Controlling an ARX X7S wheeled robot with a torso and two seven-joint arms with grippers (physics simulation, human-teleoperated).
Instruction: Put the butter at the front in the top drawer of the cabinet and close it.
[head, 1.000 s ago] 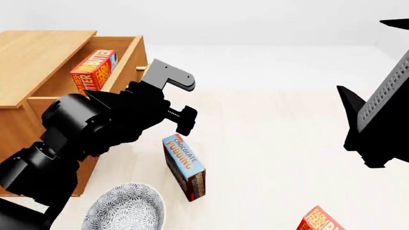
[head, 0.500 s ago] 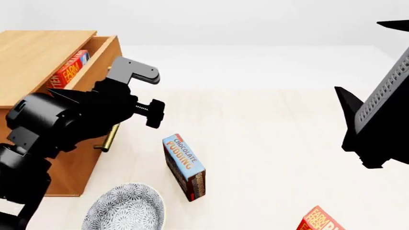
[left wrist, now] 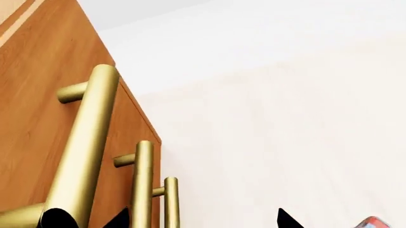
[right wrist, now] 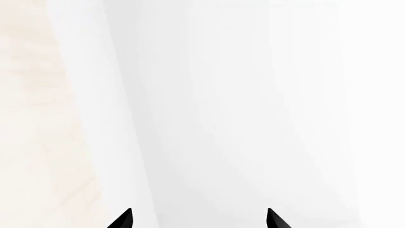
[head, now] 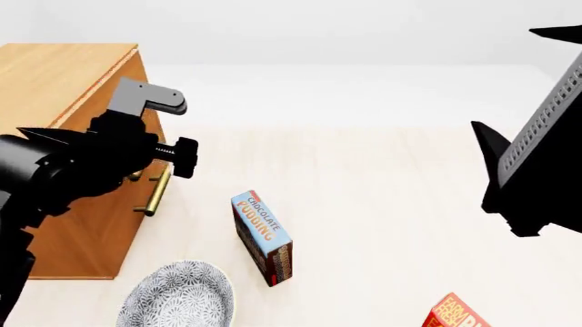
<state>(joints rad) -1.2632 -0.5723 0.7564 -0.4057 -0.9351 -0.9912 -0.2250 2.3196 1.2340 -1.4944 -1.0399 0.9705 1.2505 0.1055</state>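
Head view: the top drawer [head: 136,116] sits flush in the cabinet [head: 54,75], no butter visible inside, so the task looks finished. The left gripper [left wrist: 171,221] hangs spread at its handle [left wrist: 85,142]; the right gripper [right wrist: 198,219] is spread and empty.

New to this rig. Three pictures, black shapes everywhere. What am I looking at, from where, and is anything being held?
It is a simulated two-armed robot, seen by three cameras at one moment. The head camera looks down over both arms: the black bulk at its left is the left arm, pressed against the wooden cabinet; the right arm rises at the right edge. On the pale surface lie a chocolate pudding box, a patterned bowl and a red butter box, cut off by the frame. The left wrist camera sits close to the cabinet's brass handles; the drawers look shut. The right wrist camera shows only the two tips of the right gripper, apart, with nothing between them. Nothing is visibly held.
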